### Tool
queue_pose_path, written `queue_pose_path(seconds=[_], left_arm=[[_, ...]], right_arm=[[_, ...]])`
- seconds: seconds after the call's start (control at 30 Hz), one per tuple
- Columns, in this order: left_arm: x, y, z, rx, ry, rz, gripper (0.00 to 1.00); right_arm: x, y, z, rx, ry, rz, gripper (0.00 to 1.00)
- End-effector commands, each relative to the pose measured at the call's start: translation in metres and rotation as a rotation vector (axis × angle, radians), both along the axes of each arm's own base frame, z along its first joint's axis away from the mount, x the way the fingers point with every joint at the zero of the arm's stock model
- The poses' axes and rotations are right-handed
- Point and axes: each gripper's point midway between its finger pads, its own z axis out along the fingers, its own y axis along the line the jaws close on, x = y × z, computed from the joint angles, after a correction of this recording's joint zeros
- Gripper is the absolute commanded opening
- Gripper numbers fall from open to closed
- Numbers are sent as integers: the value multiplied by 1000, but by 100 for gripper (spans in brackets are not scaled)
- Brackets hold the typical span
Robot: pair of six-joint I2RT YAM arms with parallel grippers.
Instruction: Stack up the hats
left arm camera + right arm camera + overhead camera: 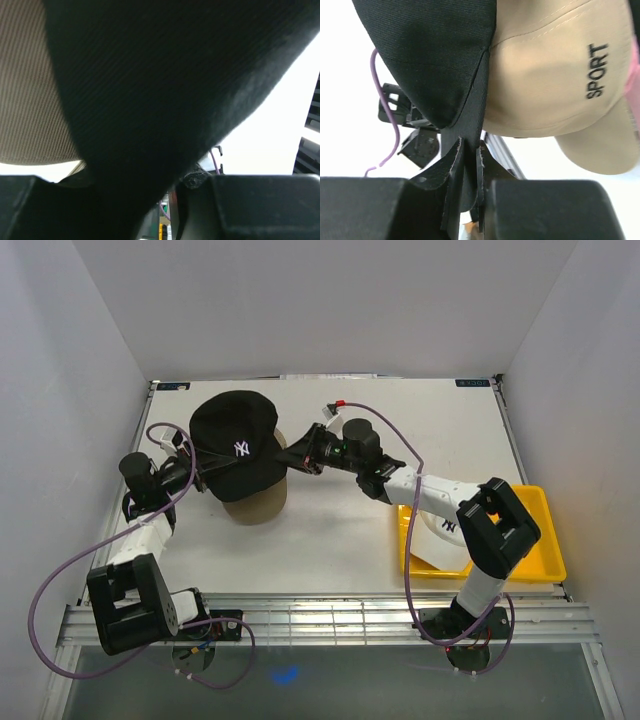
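Your right gripper [467, 165] clamps the brim of the black cap [235, 445], draped over the tan cap [255, 508] toward the table's far left. Whether your left gripper [192, 472] grips anything, you cannot tell. Seat crown over crown before releasing.

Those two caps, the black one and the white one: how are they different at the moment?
The black cap sits at the table's left on top of a tan cap; the white cap lies in the yellow tray on the right. The right gripper pinches the black cap's brim; nothing holds the white cap. The black cap's logo is white, the white cap's dark. Both are baseball caps with a logo.
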Motion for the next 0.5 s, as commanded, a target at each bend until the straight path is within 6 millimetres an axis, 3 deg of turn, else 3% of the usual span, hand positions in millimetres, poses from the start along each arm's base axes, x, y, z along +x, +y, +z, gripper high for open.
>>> queue_pose_path(seconds=[0.0, 0.23, 0.47], left_arm=[[-5, -6, 18, 29, -84, -24, 43], [0, -5, 42, 40, -139, -31, 46], [-3, -6, 47, 44, -155, -41, 51]], right_arm=[[-51, 17, 14, 58, 10, 168, 8], [-37, 17, 52, 182, 45, 87, 8], [-24, 8, 56, 232, 62, -14, 8]])
